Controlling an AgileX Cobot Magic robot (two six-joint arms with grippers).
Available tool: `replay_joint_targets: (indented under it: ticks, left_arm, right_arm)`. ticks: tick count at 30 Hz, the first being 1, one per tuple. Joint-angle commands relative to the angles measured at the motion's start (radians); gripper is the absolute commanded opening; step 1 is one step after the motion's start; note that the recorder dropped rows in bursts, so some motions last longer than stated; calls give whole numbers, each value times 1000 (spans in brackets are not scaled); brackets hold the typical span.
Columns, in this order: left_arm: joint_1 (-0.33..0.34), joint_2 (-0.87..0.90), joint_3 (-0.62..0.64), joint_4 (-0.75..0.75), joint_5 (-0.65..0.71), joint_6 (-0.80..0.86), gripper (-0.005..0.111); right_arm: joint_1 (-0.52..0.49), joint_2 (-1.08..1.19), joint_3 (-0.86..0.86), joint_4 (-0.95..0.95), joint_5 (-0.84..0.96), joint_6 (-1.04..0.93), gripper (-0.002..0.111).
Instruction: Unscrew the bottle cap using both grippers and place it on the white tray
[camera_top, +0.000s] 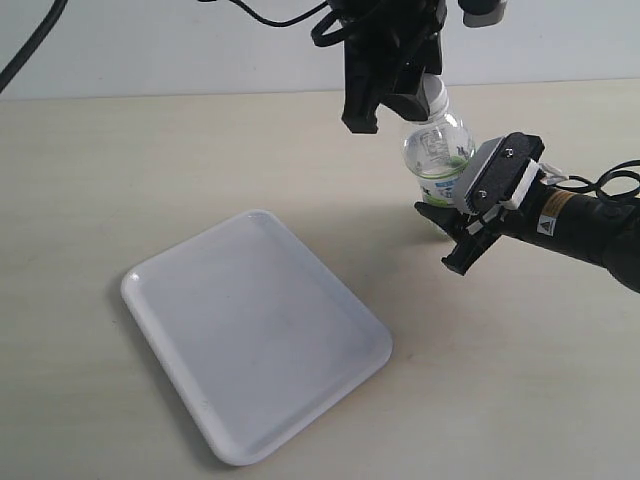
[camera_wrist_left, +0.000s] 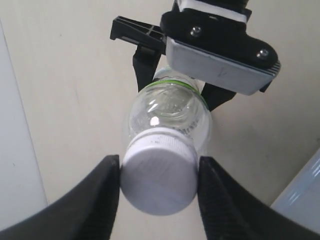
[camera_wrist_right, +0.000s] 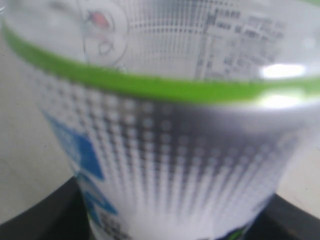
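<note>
The clear bottle (camera_top: 438, 150) stands upright on the table at the back right, its label (camera_wrist_right: 165, 165) filling the right wrist view. Its white ribbed bottle cap (camera_wrist_left: 159, 175) sits on the neck. My left gripper (camera_wrist_left: 159, 177) comes down from above and is shut on the cap, a black finger pressed against each side. My right gripper (camera_top: 455, 215), the one with the grey block, is shut on the bottle's lower body from the right. The white tray (camera_top: 255, 330) lies flat to the front left, apart from the bottle.
The beige table (camera_top: 120, 180) carries only the tray and the bottle. A white wall (camera_top: 150, 50) rises behind the far edge. Black cables (camera_top: 30, 50) hang at the top left.
</note>
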Motion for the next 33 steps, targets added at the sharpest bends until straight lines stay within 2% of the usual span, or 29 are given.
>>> replay_joint_targets:
  ticks: [1,3,8,18,22,27,33]
  left_arm:
    - [-4,-1,5,-9,5,-34,6]
    - [-4,-1,5,-9,5,-49,0]
    - [-4,-1,5,-7,-4,-202,0]
    - [-5,-14,-25,18,-11,-843,0]
    - [-5,-19,-32,16,-32,-1010,0]
    - [-5,-24,-32,3,-44,-1103,0]
    - [-5,-83,-32,102,-17,-1024,0]
  right_arm:
    - [0,2,0,-5,55,4,0]
    - [0,2,0,-5,55,4,0]
    - [0,2,0,-5,55,4,0]
    - [0,2,0,-3,55,4,0]
    - [0,2,0,10,55,4,0]
    - [0,2,0,12,55,4,0]
    - [0,0,0,25,1,129,0]
